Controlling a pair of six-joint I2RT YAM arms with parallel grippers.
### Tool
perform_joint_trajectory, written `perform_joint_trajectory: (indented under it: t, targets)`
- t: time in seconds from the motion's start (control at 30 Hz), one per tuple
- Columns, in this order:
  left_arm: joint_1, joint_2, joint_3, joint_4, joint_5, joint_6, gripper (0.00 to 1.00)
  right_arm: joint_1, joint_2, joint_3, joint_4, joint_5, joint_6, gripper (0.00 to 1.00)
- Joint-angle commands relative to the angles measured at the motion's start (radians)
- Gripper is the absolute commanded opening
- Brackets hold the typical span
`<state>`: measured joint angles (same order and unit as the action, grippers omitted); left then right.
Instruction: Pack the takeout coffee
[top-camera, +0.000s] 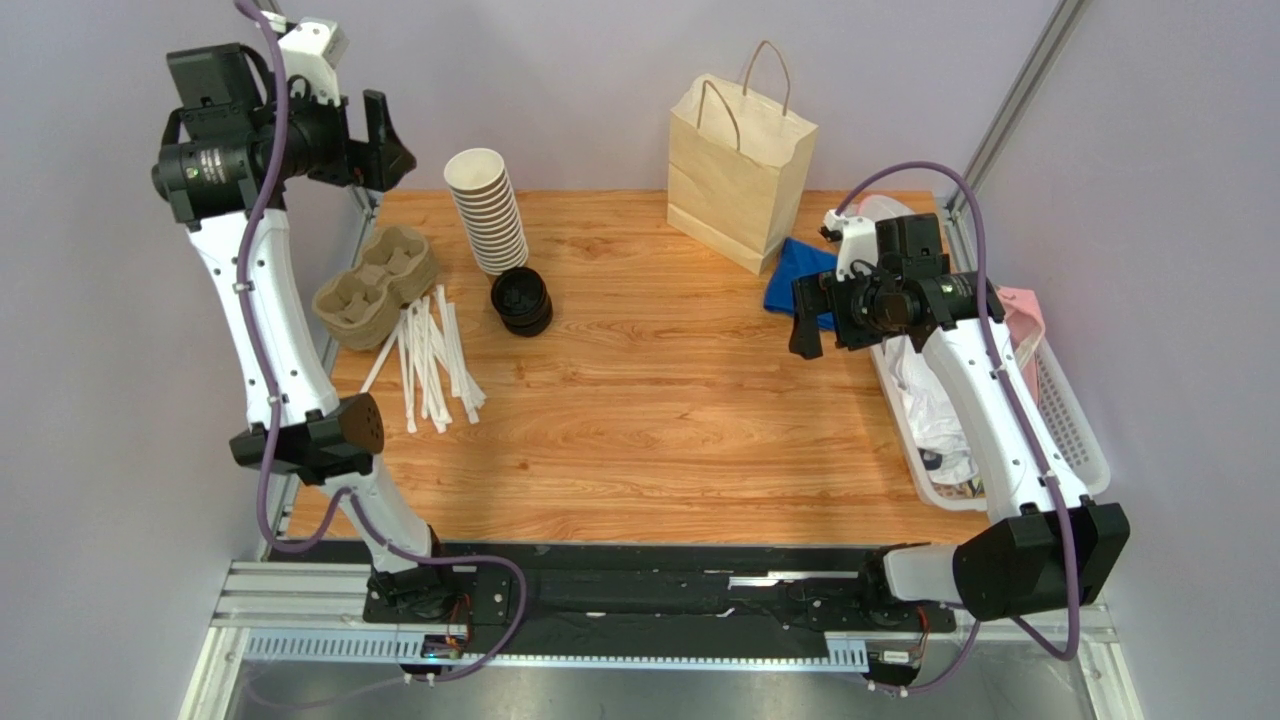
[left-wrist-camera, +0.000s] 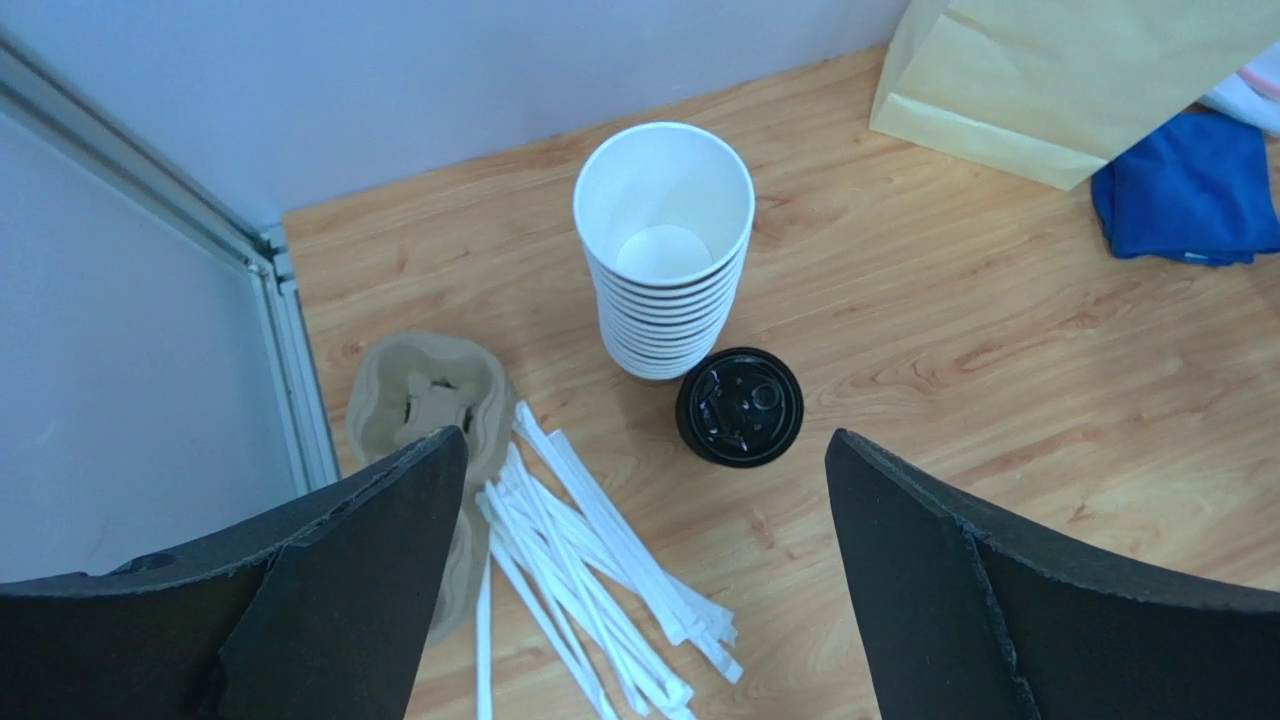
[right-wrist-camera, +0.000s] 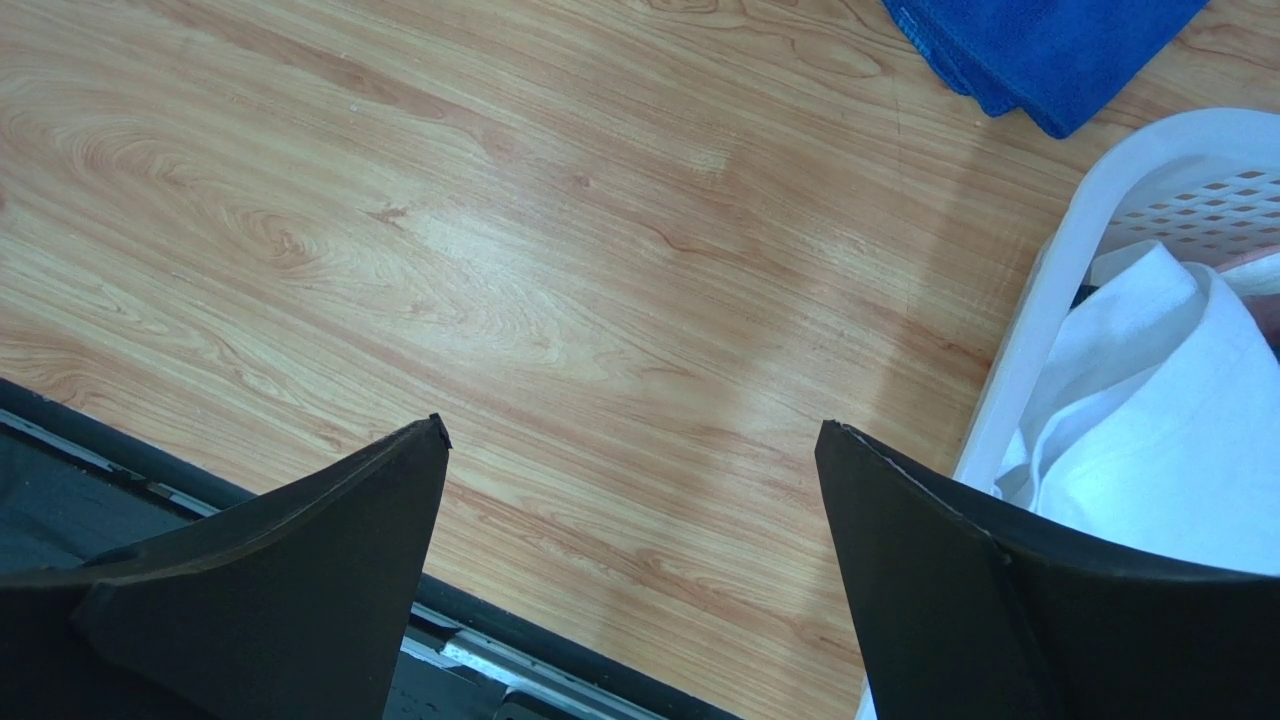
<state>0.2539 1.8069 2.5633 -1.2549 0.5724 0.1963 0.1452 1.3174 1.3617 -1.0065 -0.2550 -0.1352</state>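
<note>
No takeout coffee with a lid on it is in view. A stack of lidless paper cups stands at the back left, with a stack of black lids just in front of it. A kraft paper bag stands upright at the back. My left gripper hangs high above the cups and lids, open and empty. My right gripper hovers over bare wood at the right, open and empty.
A pulp cup carrier and several white wrapped straws lie at the left. A blue cloth lies by the bag. A white basket holding white cloth sits at the right edge.
</note>
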Motion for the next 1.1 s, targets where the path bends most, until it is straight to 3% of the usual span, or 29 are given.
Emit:
perform_joint_trajectory:
  t: [0.0,0.23,0.53,1.07]
  targets:
    - [-0.062,0.049,0.031,0.083,-0.012,-0.006,0.96,-0.002,0.008,0.051,-0.004,-0.003,-0.021,1.00]
    - [-0.133,0.092,-0.052,0.242,-0.040,-0.041,0.84,-0.001,0.025,0.045,-0.004,-0.003,-0.023,1.00]
    - [-0.208,0.207,-0.032,0.279,-0.118,0.002,0.68,-0.002,0.042,0.048,-0.009,-0.004,-0.024,1.00]
    - [-0.226,0.301,-0.045,0.287,-0.123,0.002,0.54,-0.004,0.052,0.043,-0.009,0.010,-0.026,1.00]
